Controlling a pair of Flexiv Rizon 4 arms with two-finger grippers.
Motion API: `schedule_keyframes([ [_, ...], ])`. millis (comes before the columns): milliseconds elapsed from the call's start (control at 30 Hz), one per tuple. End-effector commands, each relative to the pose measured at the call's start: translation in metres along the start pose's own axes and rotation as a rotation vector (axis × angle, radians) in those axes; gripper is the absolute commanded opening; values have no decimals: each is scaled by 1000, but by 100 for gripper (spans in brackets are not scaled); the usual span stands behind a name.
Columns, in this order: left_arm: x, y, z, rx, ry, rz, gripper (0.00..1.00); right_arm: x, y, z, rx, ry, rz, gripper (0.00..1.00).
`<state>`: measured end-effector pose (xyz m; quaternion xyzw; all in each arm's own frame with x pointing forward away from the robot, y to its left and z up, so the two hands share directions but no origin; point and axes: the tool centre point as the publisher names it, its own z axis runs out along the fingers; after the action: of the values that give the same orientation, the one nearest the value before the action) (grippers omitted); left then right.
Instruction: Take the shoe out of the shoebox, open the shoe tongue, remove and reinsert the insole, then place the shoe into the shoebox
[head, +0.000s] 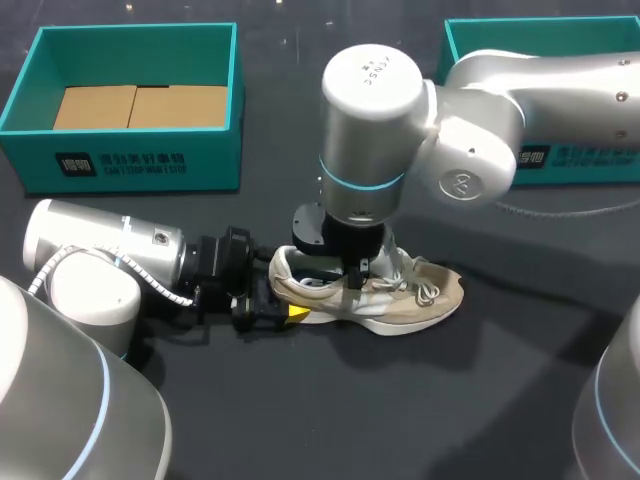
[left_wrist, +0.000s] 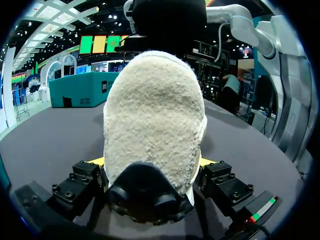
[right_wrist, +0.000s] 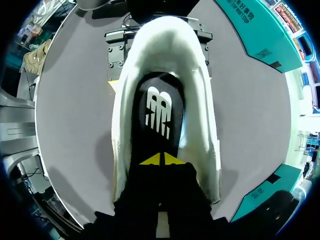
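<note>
Left hand (left_wrist: 151, 162) clamps the heel of the shoe (head: 400, 295) from both sides, steadying it on the desk (head: 400, 410). Right hand (right_wrist: 162, 160), tips pressed together, sits inside the opening on the insole (right_wrist: 160, 110). Pinch the insole's edge firmly and lift slowly with the heel pinned. The laces (head: 425, 290) may snag. A shoebox (head: 130, 165) and a second box (head: 560, 160) stand well behind.

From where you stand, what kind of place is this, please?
Probably a robot work table for shoe packing: a dark matte table carries an open teal cardboard shoebox and a beige lace-up sneaker, where my silver left arm and silver right arm meet.
</note>
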<state>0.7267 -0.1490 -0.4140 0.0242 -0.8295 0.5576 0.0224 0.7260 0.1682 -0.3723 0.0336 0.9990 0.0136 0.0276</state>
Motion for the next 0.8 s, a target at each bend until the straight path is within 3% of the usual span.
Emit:
schedule_keyframes([
  [33,2,4,-1,-2,-1,0,0,1,-12,-3,-14,-6,2,41],
  [433,2,4,-1,-2,-1,0,0,-14,-14,19,-38,37,-3,43],
  [800,2,4,-1,-2,-1,0,0,-9,-7,48,-51,126,23,43],
])
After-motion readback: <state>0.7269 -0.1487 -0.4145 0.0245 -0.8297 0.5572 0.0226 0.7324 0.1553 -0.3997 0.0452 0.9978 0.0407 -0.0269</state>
